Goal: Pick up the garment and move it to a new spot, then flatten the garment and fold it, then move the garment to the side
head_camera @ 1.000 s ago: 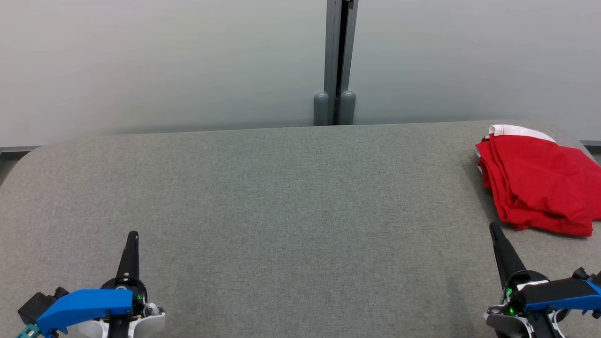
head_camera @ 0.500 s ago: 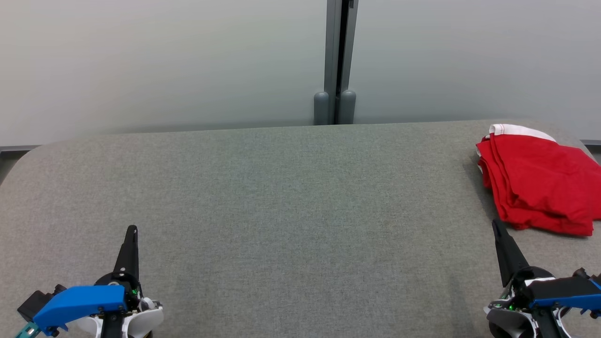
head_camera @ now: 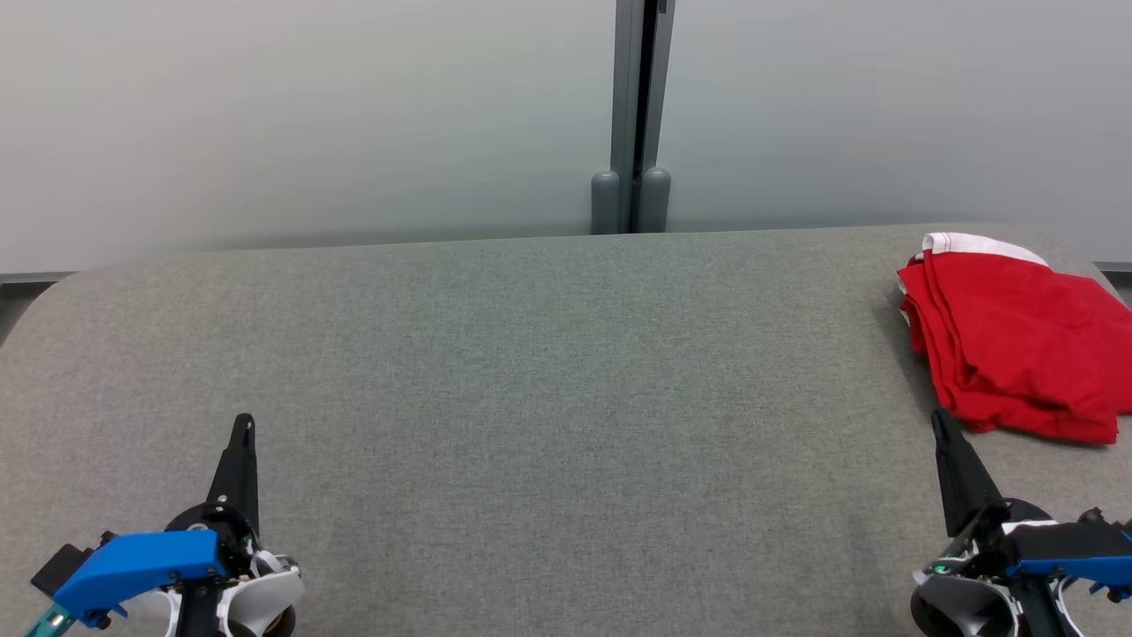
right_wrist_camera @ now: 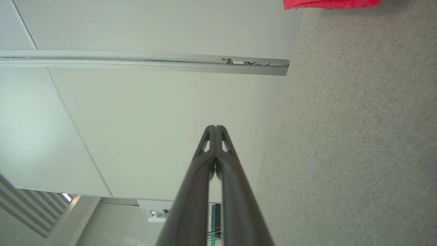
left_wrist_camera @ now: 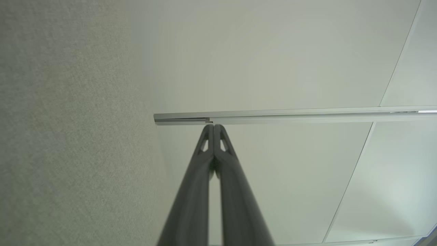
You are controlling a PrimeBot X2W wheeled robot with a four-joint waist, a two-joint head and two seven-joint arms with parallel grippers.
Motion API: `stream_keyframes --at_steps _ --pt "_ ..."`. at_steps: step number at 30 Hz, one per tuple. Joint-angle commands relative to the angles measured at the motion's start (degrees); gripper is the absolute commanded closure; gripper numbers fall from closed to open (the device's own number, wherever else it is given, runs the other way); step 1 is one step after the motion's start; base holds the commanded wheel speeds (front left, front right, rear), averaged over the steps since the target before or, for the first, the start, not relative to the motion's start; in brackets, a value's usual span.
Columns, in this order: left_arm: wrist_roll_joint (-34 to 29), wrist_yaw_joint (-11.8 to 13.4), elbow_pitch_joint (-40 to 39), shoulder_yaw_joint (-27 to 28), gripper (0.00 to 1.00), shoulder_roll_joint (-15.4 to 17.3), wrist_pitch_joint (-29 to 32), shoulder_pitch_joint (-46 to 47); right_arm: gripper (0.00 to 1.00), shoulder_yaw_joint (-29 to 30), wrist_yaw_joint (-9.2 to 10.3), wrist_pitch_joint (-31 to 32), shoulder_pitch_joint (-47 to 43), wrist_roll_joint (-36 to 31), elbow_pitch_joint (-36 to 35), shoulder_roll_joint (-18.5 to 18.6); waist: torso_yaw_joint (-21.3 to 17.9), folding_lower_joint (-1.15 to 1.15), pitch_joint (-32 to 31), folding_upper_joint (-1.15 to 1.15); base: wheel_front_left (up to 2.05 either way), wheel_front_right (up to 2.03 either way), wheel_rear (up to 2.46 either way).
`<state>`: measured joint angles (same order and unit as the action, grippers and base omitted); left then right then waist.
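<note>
The garment (head_camera: 1017, 345) is red with a white band, folded into a compact stack at the far right of the grey table (head_camera: 548, 380). A strip of it, the garment (right_wrist_camera: 331, 3), shows at the top edge of the right wrist view. My right gripper (head_camera: 939, 419) hovers at the lower right, just in front of the stack and apart from it, fingers shut on nothing (right_wrist_camera: 215, 128). Low on the left, my left gripper (head_camera: 242, 422) points up the table with both fingers pressed together and empty (left_wrist_camera: 213, 127).
A pale wall with a grey vertical post (head_camera: 632, 115) stands behind the table's far edge. The table's rounded corners fall away at both sides; the garment lies close to the right edge.
Both grippers have drifted slightly: the left tip up and left, the right one up and right, toward the garment. The garment has not moved.
</note>
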<state>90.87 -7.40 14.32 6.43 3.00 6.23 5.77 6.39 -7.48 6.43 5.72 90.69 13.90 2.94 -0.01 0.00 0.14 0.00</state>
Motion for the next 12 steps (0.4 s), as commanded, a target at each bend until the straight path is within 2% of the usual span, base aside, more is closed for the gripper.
stream_keyframes --at_steps 1,12 --pt "1.05 -0.16 -0.43 0.18 1.00 -0.19 0.33 0.75 1.00 0.24 -0.02 0.09 0.83 1.25 0.18 -0.10 0.00 0.00 0.02 0.00 0.00 0.00 0.00" --pt "1.57 -0.16 -0.44 0.28 1.00 -0.22 0.57 0.75 1.00 0.26 -0.02 0.14 0.91 1.78 0.20 -0.10 0.01 0.00 0.04 0.00 0.00 0.00 0.00"
